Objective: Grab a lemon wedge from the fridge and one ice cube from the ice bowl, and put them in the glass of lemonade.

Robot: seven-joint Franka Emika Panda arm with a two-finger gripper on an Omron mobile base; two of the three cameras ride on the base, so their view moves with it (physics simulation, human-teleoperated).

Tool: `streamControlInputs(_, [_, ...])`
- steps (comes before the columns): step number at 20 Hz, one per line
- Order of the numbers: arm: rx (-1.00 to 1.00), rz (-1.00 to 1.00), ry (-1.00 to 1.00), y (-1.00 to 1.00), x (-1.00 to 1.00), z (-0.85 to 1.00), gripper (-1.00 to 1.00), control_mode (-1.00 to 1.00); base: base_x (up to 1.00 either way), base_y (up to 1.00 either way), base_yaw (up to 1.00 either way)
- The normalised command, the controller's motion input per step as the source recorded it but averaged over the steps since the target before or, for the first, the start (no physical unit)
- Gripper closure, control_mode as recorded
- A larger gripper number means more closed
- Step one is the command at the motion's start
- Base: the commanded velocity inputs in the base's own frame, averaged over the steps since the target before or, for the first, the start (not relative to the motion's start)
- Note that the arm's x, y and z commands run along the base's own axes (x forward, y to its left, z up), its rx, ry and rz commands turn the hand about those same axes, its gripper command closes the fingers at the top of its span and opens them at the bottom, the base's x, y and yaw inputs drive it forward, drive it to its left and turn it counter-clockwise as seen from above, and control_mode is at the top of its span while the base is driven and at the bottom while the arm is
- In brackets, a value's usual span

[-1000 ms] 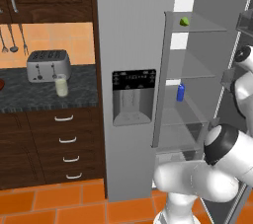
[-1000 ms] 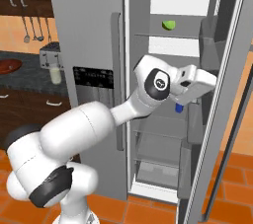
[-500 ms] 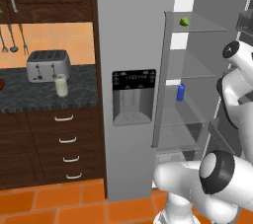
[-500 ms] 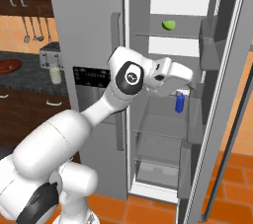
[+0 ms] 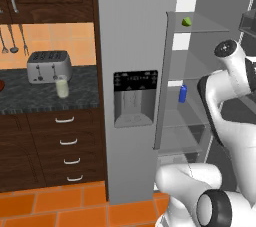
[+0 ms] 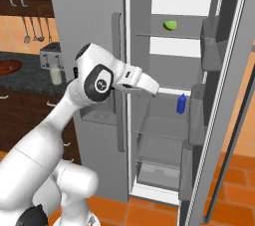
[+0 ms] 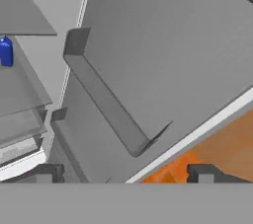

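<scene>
The fridge (image 5: pixel 137 36) stands with its right door swung open. The lemon wedge (image 5: pixel 186 21) (image 6: pixel 170 25) lies alone on the top glass shelf. My gripper (image 6: pixel 153 90) hangs in front of the open compartment, well below and left of the wedge. Its fingertips (image 7: pixel 44 173) stand wide apart, open, with nothing between them. It looks at the open door's bins and the floor. On the dark counter at left, the glass of lemonade (image 5: pixel 62 87) (image 6: pixel 56 75) stands before a silver toaster (image 5: pixel 48 66). The ice bowl (image 6: pixel 10 66) sits further left. Any ice cube is too small to make out.
A small blue bottle (image 5: pixel 183 93) (image 6: pixel 182 104) (image 7: pixel 6 51) stands on a middle fridge shelf. Grey door bins (image 6: pixel 211 38) jut from the open right door (image 6: pixel 234 70). Drawers (image 5: pixel 65 143) lie under the counter, and the floor is orange tile (image 7: pixel 207 149).
My hand has swung left, away from the door bins and the blue bottle, towards the fridge's left door. The jaws have widened a little. The lemon wedge and bottle stay put.
</scene>
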Motion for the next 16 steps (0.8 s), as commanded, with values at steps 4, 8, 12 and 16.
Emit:
streamControlInputs(4, [0.55, 0.16, -0.21, 1.0, 0.0, -0.32, -1.0, -1.0, 0.0, 0.0, 0.0])
streamControlInputs(8, [0.43, 0.22, -0.04, 0.99, 0.0, -0.18, -1.0, -1.0, 0.0, 0.0, 0.0])
streamControlInputs(12, [0.21, 0.22, 0.08, 0.76, -0.2, 0.0, -1.0, -1.0, 0.0, 0.0, 0.0])
streamControlInputs(16, [0.07, 0.19, 0.07, 0.4, -0.95, 0.11, -1.0, -1.0, 0.0, 0.0, 0.0])
